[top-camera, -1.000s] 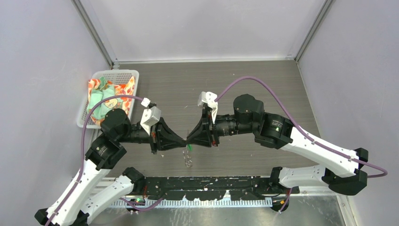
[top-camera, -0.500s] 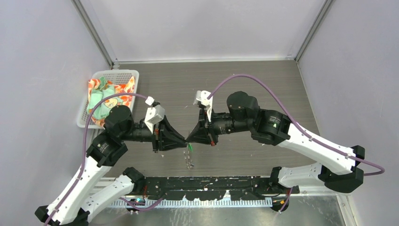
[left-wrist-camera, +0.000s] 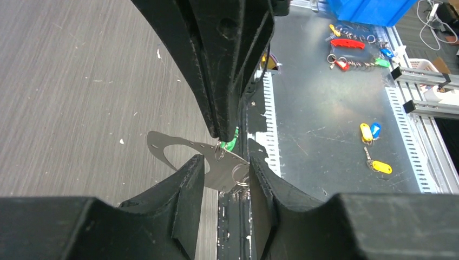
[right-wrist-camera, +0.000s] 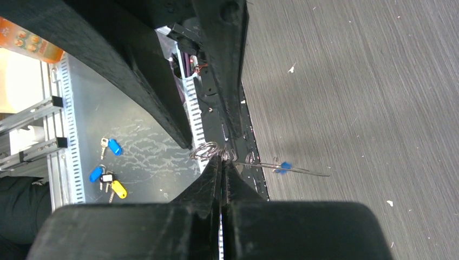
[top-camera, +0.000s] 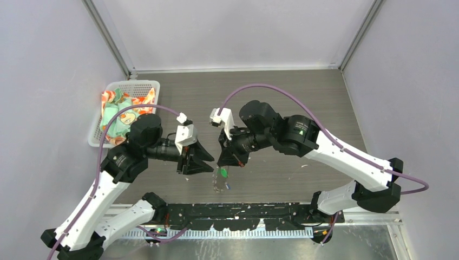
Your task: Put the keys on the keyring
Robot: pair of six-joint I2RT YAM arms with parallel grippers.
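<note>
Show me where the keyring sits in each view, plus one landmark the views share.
Top external: the keyring hangs low centre, just below the right gripper.
Left wrist: centre, a grey loop just above the left gripper, whose fingers stand apart.
Right wrist: centre, edge-on, a thin line running right from the shut fingertips.
Shared landmark: the grey wood-grain table.

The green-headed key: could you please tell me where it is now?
In the top view, the green-headed key hangs centre-front, just under the right pincer, with the left pincer immediately to its left.
</note>
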